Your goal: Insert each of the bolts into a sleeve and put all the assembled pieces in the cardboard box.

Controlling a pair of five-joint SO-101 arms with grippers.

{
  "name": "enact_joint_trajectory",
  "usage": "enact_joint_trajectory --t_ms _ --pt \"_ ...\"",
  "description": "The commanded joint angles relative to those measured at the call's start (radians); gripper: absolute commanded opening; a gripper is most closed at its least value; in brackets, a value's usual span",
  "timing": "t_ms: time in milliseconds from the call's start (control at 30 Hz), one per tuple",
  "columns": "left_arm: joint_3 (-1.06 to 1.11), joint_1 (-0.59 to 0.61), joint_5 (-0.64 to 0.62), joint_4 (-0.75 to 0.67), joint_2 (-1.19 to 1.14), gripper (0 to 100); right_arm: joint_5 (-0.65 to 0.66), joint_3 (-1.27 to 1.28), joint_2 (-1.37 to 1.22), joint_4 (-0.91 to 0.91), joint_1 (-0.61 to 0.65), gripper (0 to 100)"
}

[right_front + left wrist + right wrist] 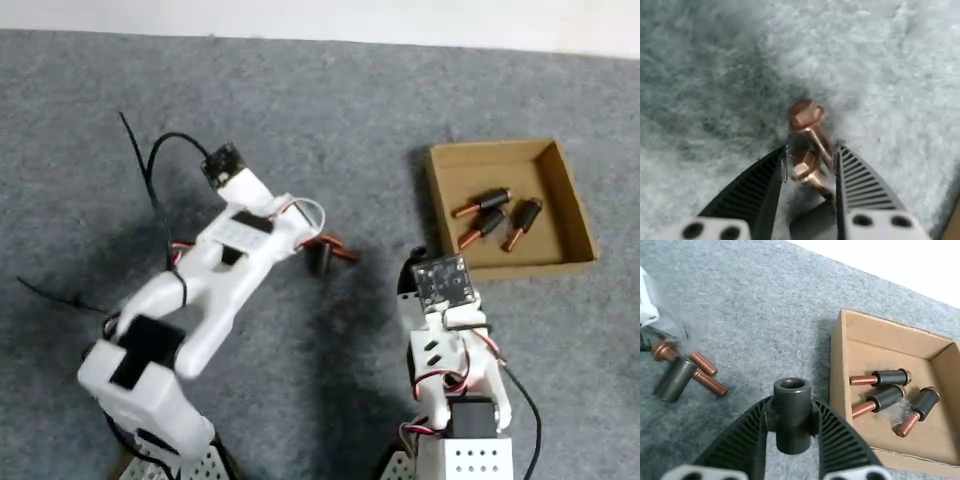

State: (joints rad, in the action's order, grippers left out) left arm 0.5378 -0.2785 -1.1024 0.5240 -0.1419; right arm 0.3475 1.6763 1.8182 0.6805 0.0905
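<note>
Jaws of right pincer (792, 417) clamped on sides of held sleeve (791, 395), which stands upright (open bore toward wrist camera) above grey tabletop (755, 305), near cardboard box (838, 365). Box holds three assembled pieces (885, 377), lying flat, bolt in each. Well apart from box, left pincer (811, 148) low over tabletop, jaws apart, straddling two copper bolts (804, 170) lying side by side. Loose sleeve (674, 379) lies on its side against those bolts.

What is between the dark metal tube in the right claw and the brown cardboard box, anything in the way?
Nothing visible. The right gripper holds the dark cylindrical metal sleeve upright, and bare grey carpet lies between it and the open brown cardboard box.
</note>
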Motion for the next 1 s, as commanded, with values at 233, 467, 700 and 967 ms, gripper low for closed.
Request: enact_joint_trajectory --t_ms 233,467,700,967 --pt "-0.148 -0.015 -0.009 0.097 -0.085 15 0.012 0.101 0.018 0.001 -0.007 0.5" --pt "-0.236 -0.001 -0.031 0.161 -0.157 14 0.012 0.101 0.018 0.001 -0.007 0.5" --pt "-0.329 0.002 -0.037 0.253 -0.219 5 0.012 0.101 0.018 0.001 -0.007 0.5" --pt "-0.326 0.001 -0.037 0.253 -0.220 0 0.012 0.101 0.018 0.001 -0.007 0.5"
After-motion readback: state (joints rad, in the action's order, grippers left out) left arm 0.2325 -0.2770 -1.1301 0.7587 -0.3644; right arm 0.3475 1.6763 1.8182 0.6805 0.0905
